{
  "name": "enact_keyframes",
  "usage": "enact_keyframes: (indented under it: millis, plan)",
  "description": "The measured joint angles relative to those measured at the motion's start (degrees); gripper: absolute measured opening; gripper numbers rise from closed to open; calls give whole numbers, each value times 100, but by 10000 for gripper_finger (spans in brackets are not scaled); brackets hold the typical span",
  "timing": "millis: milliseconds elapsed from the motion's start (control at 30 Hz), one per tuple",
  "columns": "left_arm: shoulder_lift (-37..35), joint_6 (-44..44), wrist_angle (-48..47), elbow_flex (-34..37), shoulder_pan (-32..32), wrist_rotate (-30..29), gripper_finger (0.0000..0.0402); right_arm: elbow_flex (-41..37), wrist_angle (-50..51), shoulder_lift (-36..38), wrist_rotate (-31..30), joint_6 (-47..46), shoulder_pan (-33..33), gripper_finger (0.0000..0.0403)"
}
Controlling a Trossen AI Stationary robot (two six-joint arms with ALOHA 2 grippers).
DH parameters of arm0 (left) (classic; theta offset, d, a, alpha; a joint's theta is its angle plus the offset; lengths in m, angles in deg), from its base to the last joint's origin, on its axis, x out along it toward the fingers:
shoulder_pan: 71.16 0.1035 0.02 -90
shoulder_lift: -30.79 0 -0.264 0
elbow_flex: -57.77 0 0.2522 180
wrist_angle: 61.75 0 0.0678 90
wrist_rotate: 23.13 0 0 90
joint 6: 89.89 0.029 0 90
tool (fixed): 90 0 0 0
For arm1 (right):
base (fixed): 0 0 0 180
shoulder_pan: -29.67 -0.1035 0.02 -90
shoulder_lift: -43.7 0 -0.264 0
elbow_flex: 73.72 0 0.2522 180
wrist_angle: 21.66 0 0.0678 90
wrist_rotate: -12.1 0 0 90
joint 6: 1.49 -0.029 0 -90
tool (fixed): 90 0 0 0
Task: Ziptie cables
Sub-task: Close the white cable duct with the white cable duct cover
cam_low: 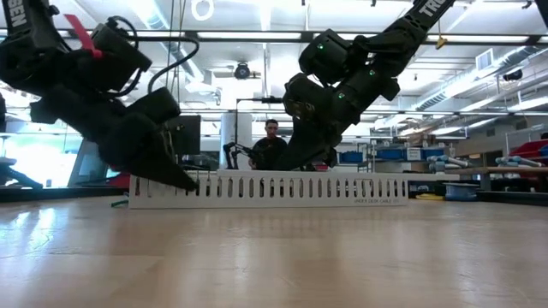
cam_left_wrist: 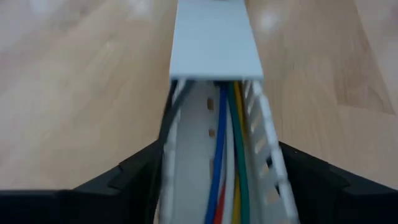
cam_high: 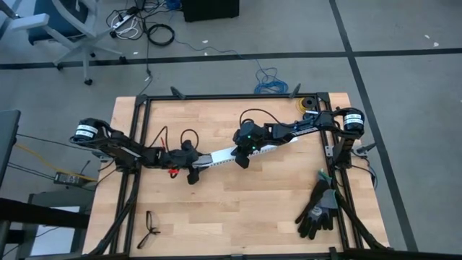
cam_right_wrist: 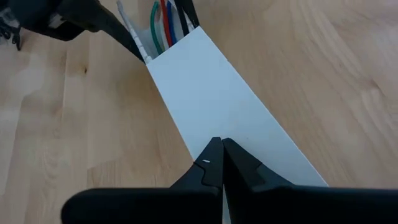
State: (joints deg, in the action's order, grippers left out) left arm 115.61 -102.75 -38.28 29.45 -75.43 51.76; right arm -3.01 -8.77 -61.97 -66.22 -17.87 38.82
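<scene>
The cables (cam_left_wrist: pixel 227 155) are laid inside the slotted channel (cam_high: pixel 220 155) mid-surface. It's straddled by the left gripper (cam_left_wrist: pixel 217 186), fingers spread, probably steadying it, while the cover (cam_right_wrist: pixel 230 112) is pressed down by the right gripper (cam_right_wrist: pixel 217 155), fingers pressed together.

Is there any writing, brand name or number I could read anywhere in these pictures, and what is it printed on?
Small dark print near one end of the white slotted channel: too small to read.
White letters on the upper arm at the low view's top edge: cut off after "TRO".
White letters on the other arm at the top corner: cut off, unreadable.
Small print on the white labels on the arms' shoulders: too small to read.
</scene>
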Motion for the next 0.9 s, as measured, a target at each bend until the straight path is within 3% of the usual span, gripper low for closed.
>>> enact_keyframes:
  millis: [267,633,833,900]
  plan:
    - [-4,-159,134,178,2,-12,248,-7,-177,-11,6,9,4,0]
    - [-8,49,112,181,2,-93,244,-28,-241,337,-56,217,-77,0]
    - [-7,56,94,180,2,-93,243,-15,935,1042,-71,94,-168,0]
    - [-7,57,93,180,2,-93,243,-17,1604,1080,-396,-63,-164,0]
